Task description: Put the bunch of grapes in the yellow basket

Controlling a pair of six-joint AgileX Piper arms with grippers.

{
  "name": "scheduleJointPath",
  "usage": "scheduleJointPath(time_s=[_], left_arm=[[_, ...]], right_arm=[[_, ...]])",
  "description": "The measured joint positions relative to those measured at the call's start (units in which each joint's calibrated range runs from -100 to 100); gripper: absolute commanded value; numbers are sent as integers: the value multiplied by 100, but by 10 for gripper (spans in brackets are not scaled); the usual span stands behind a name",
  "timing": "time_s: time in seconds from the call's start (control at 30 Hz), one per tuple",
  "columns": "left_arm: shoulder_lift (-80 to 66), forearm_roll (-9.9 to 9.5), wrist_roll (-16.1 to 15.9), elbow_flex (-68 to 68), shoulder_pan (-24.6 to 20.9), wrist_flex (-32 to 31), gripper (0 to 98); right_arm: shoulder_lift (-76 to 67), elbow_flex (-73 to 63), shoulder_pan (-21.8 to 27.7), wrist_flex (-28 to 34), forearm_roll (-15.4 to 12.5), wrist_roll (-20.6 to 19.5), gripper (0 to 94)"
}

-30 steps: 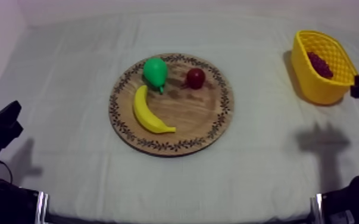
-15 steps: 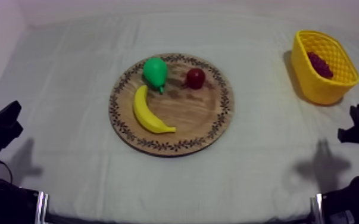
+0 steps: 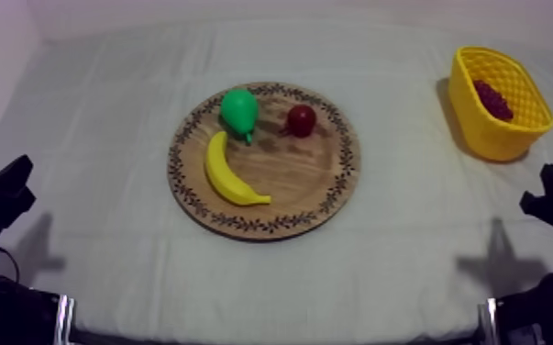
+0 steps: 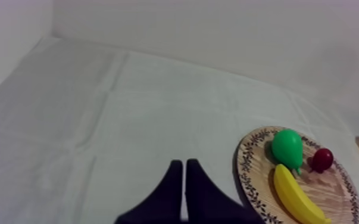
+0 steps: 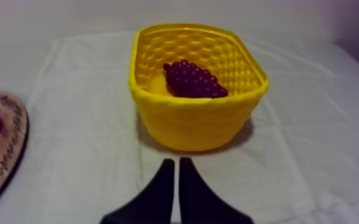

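Your left gripper (image 4: pixel 184 162) and right gripper (image 5: pixel 174 161) hang above the table, fingers together.
Grapes (image 5: pixel 193 80) lie in the basket (image 5: pixel 199 122), beyond the right gripper.

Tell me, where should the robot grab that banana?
Probably across its thick middle, coming straight down from above. The banana lies flat on the board, so its two long curved sides are free for the fingers to close on.

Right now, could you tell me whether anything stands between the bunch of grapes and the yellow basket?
Nothing visible does: the bunch of grapes already lies inside the yellow basket. The wooden board holds only the banana, the pear and the small red fruit.
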Motion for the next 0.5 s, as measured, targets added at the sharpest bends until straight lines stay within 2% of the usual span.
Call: scheduleJointPath(time_s=[0.1,0.23,0.4,0.5], left_arm=[[0,0,0,0,0,0,1],[0,0,0,0,0,0,1],[0,0,0,0,0,0,1],[0,0,0,0,0,0,1]], right_arm=[[-5,0,-44,95,6,-191,3],[-5,0,-51,152,18,-222,3],[-5,0,-55,158,23,159,3],[-5,4,-58,168,23,581,3]])
